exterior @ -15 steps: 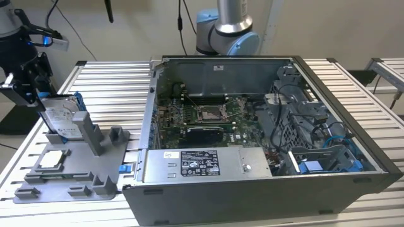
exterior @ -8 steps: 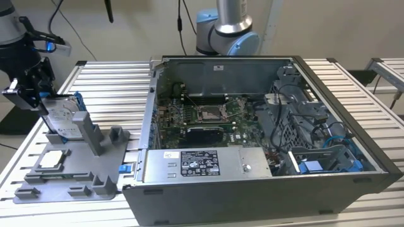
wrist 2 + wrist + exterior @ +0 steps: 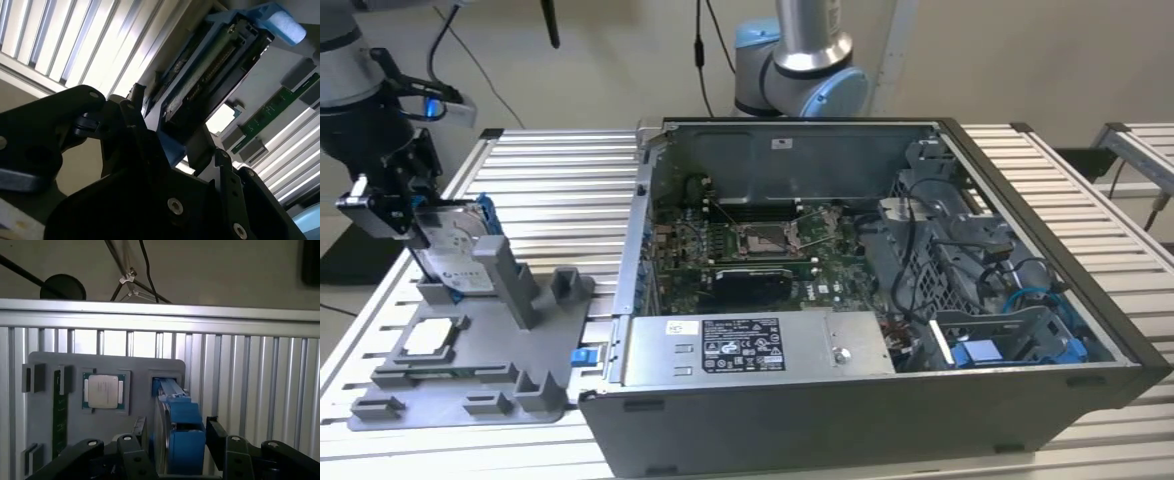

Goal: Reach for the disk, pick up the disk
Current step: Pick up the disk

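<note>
The gripper (image 3: 177, 436) is at the end of its reach. Its 2 fingers (image 3: 141, 432) stand apart, 1 on each side of the disk (image 3: 182, 412), and a slit shows on 1 side, so I judge the grasp not yet made. The disk stands on edge in a slot of the grey holder (image 3: 520, 345). A square squeeze on its 2 faces seems called for. A post (image 3: 503, 275) stands just beside it, there is open room above, and the case (image 3: 854, 420) is well apart.

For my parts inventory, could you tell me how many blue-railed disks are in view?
1: the disk stands upright in the grey holder, straddled by the open gripper. The drive bay may hide others.
</note>
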`<state>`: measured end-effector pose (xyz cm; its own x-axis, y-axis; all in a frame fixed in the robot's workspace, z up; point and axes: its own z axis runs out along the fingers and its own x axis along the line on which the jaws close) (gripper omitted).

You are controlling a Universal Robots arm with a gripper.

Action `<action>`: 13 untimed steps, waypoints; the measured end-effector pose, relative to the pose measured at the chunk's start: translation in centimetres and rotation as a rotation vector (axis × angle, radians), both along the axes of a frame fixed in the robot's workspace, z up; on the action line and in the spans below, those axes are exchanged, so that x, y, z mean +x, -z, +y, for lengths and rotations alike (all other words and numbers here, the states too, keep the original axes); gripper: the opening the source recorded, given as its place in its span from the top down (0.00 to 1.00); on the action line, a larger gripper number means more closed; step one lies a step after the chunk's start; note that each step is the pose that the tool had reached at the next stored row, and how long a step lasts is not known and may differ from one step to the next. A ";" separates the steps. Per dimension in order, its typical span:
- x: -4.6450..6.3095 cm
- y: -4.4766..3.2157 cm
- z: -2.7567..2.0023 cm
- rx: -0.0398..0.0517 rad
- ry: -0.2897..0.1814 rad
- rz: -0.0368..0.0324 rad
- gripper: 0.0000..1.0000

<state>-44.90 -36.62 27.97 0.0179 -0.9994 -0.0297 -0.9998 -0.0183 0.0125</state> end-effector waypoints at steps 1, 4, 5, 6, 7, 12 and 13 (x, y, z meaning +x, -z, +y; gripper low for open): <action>0.0 0.15 0.01 0.0029 0.000 -0.0003 0.00; 0.0 0.62 0.01 0.0115 0.000 -0.0004 0.00; 0.0 0.74 0.01 0.0152 0.000 -0.0004 0.00; 0.0 0.80 0.01 0.0183 0.000 -0.0003 0.00; 0.0 0.83 0.01 0.0208 0.000 -0.0002 0.00; 0.0 1.08 0.01 0.0225 0.002 -0.0005 0.00; 0.0 1.09 0.01 0.0224 0.002 -0.0003 0.00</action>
<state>-44.92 -36.62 26.88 0.0162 -0.9985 -0.0521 -0.9998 -0.0169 0.0118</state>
